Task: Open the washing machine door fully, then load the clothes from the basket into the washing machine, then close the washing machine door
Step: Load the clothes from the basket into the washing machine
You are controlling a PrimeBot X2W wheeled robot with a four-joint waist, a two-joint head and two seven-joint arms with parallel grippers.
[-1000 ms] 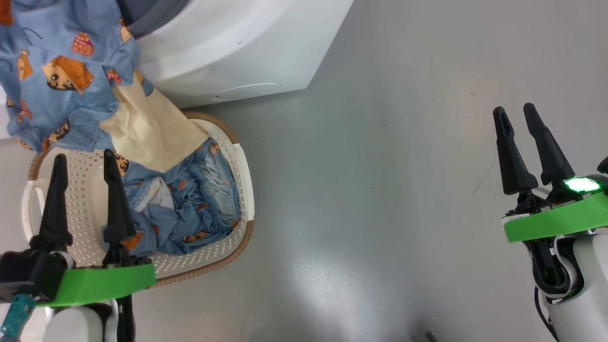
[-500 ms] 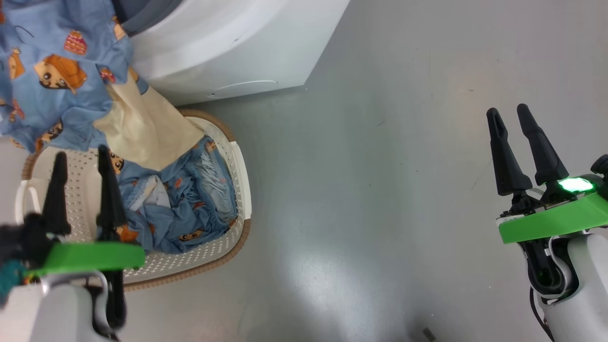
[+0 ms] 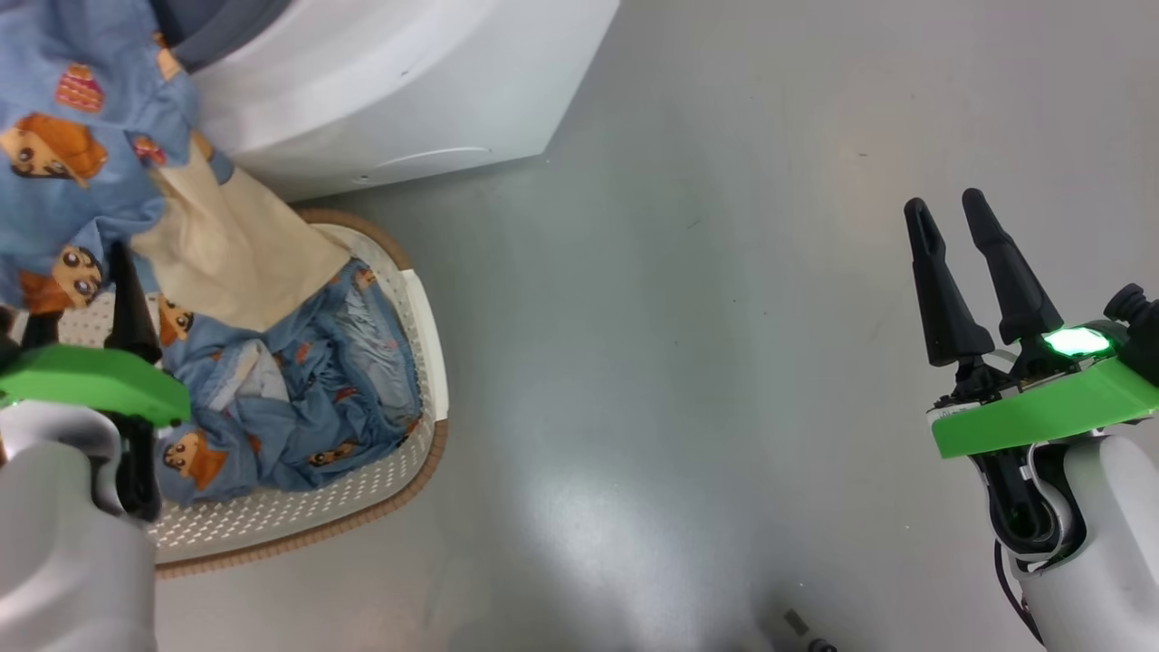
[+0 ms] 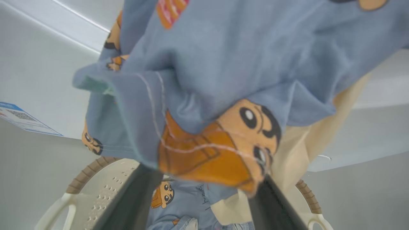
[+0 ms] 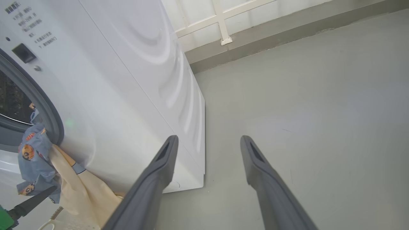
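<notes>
At lower left my left hand (image 3: 77,290) spreads wide under the hanging clothes (image 3: 72,118), gripping nothing; my right hand (image 3: 945,204) is open, empty.

One washing machine (image 3: 380,81), one basket (image 3: 427,312), two garments (image 3: 290,398), two pincers (image 3: 946,206).

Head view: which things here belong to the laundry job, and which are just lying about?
Job: washing machine, clothes, basket.
Lying about: small scrap on the floor; white railing, seen from the right wrist.
</notes>
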